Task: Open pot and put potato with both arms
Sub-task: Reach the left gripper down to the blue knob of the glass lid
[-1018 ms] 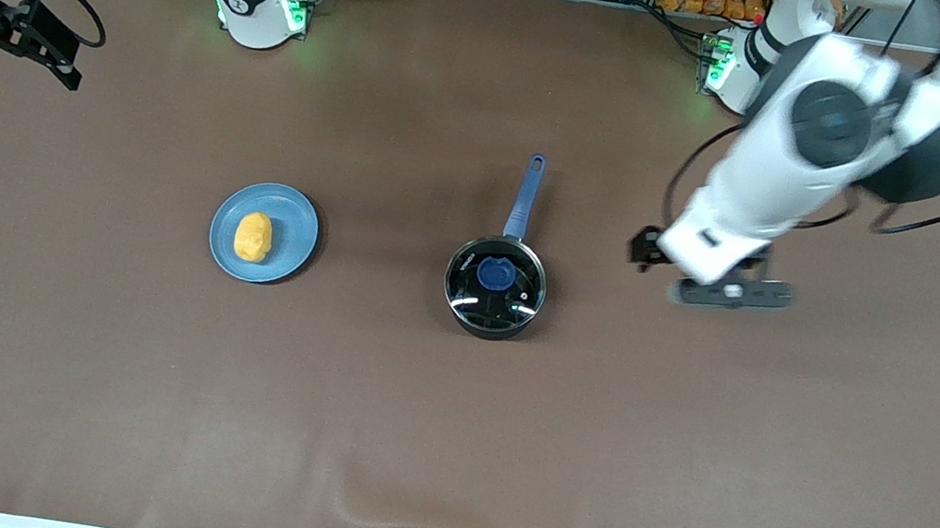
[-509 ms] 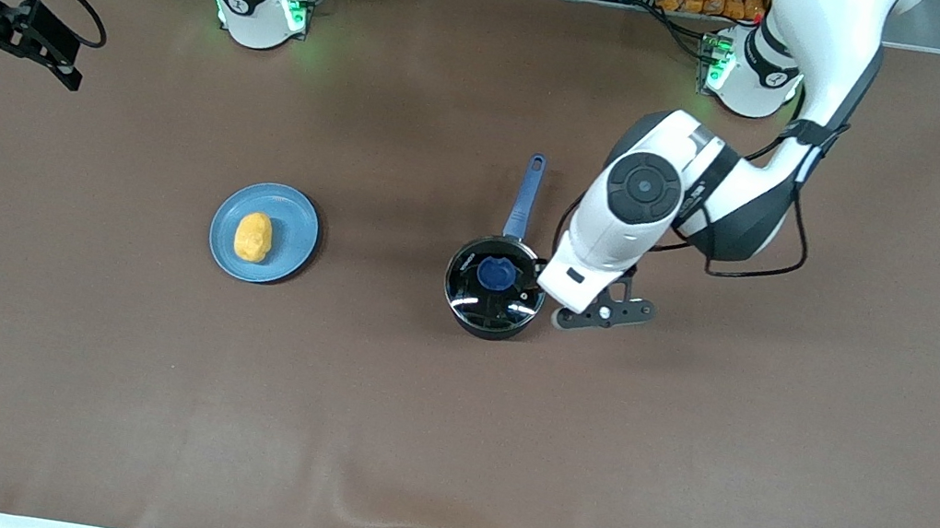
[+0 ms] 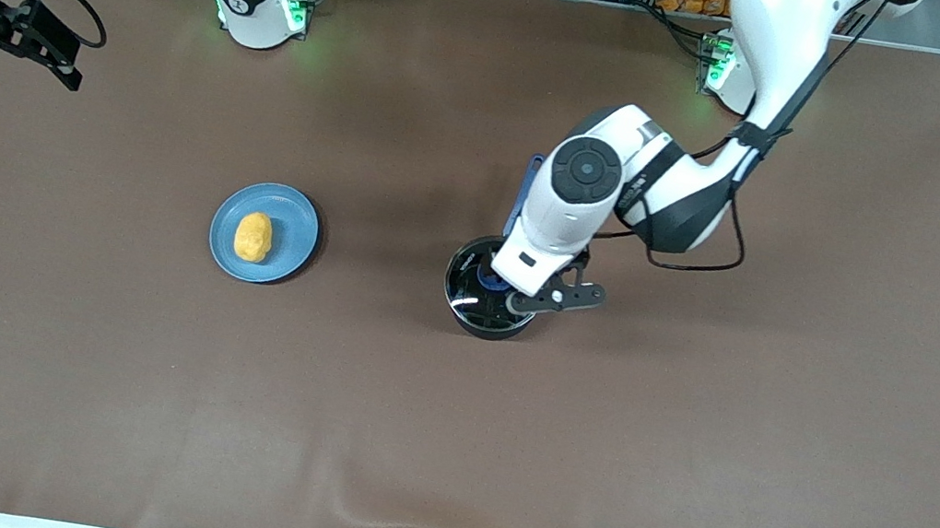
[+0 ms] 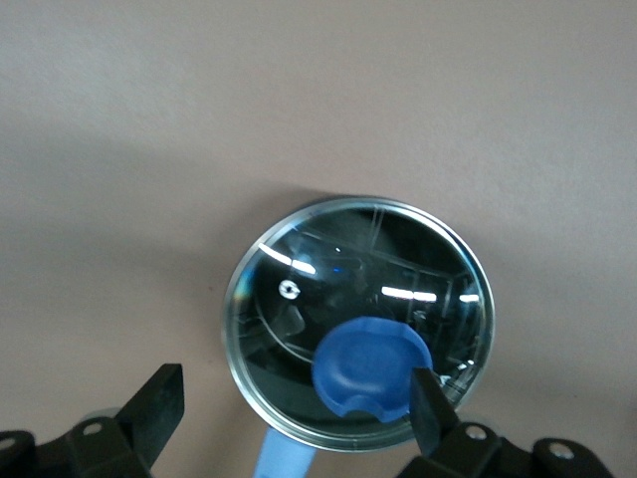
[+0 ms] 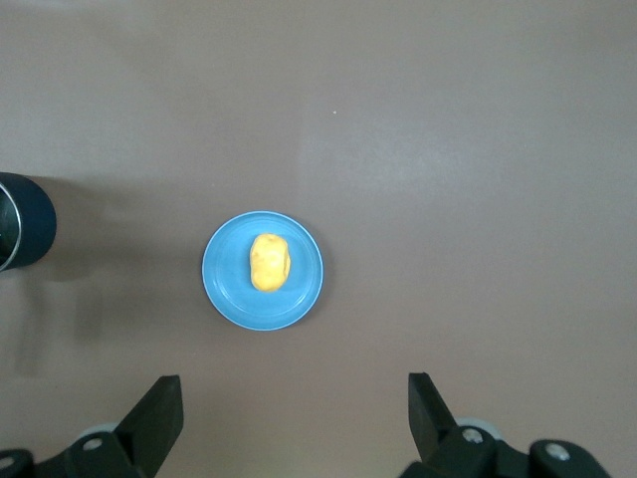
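Nothing is finished yet. The potato (image 3: 253, 236) lies on the blue plate (image 3: 296, 219) toward the right arm's end; the right gripper (image 5: 289, 423) waits above it, jaws wide. The lid (image 4: 299, 299) covers the pot (image 3: 463, 310); the left gripper (image 4: 291, 413) hovers over it, spread, not centred on the knob (image 4: 368, 363).

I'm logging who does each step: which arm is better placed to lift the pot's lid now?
Left, probably. The left gripper hangs open over the pot, its fingers either side of the lid's blue knob. The right gripper waits open, high over the table.
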Robot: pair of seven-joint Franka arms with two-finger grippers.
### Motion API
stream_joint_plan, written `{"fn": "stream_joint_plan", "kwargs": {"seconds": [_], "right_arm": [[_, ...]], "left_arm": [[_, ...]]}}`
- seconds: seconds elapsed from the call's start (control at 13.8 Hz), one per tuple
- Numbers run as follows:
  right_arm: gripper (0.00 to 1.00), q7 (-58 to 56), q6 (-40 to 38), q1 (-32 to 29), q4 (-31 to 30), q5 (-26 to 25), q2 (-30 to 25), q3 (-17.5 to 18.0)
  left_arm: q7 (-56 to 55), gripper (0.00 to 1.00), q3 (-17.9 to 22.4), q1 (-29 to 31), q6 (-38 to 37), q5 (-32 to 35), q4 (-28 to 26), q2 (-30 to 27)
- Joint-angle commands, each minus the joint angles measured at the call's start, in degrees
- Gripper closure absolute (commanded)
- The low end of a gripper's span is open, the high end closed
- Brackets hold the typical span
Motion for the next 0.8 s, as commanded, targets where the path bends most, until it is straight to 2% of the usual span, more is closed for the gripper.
{"fn": "stream_joint_plan", "kwargs": {"seconds": [0.0, 0.73], "right_arm": [[0.00, -0.91, -1.29, -0.78, 1.47, 0.16, 0.70, 0.42], [0.00, -0.91, -1.29, -0.78, 1.47, 0.25, 0.70, 0.51]], "left_arm": [[-1.42, 0.00, 0.68, -2.04, 0.03, 1.19, 3.01, 2.74], [-3.18, 0.00, 0.94, -3.54, 3.46, 1.28, 3.98, 6.44]]}}
